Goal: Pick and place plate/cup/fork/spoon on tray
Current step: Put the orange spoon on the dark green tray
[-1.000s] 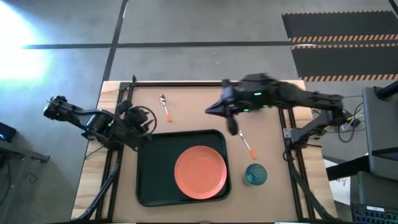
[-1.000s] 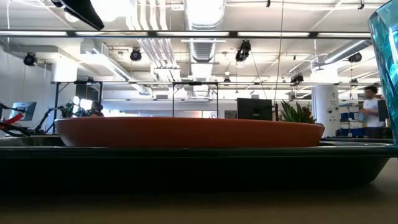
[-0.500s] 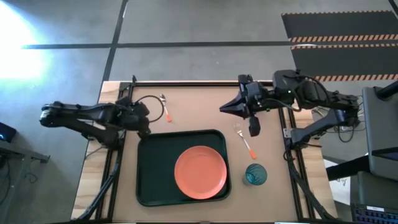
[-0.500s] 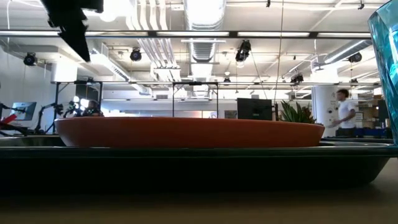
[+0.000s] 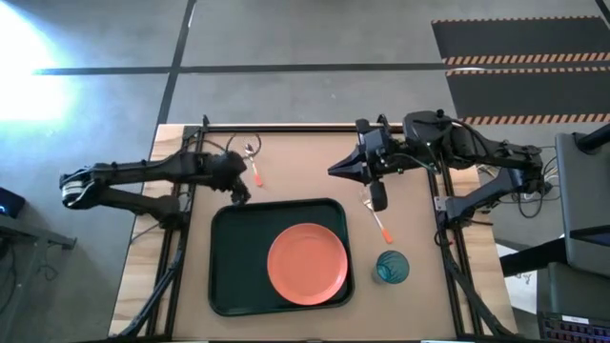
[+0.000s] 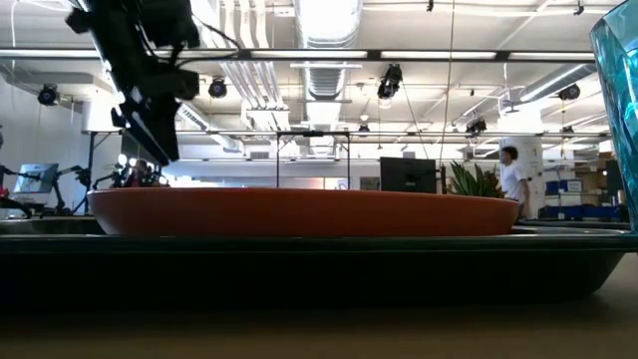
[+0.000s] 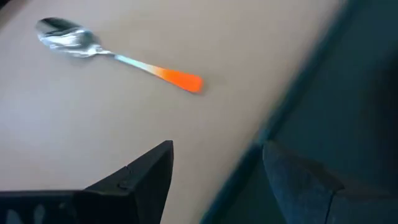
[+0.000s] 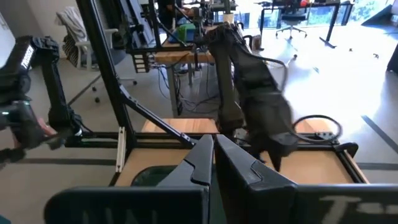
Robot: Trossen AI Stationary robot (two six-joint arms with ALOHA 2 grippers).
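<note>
Near the tray's (image 5: 221, 286) far corner, the left gripper (image 5: 238, 187) is hovering with fingers parted, beside the spoon (image 5: 253, 164). The right gripper (image 5: 335, 170) is hanging closed, empty, near the fork (image 5: 377, 218).

One tray (image 5: 225, 276), one plate (image 5: 307, 264), one cup (image 5: 392, 268), one fork (image 5: 377, 218), one spoon (image 5: 254, 164).

Orange-red plate (image 5: 307, 264), dark green tray (image 5: 229, 257), teal cup (image 5: 391, 267).
</note>
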